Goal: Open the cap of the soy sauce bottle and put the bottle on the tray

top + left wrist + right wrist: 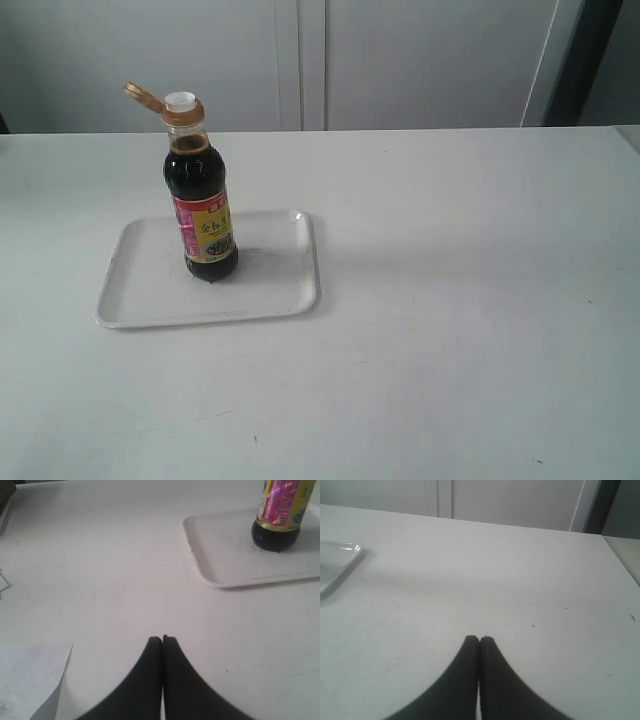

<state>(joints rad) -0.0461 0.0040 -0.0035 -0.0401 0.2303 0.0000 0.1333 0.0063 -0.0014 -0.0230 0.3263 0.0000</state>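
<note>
the soy sauce bottle (201, 195) stands upright on the tray (140, 300), slightly right of its centre, with the cap (143, 97) flipped back on its hinge and the white spout bare, so the task looks done. nearly full of dark liquid, it is probably fairly heavy, rigid and smooth, and top-heavy enough to tip; the labelled body offers the surest hold, the open spout would spill. the left gripper (162, 639) and right gripper (479, 639) sit apart from it, jaws pressed together and empty.
</note>
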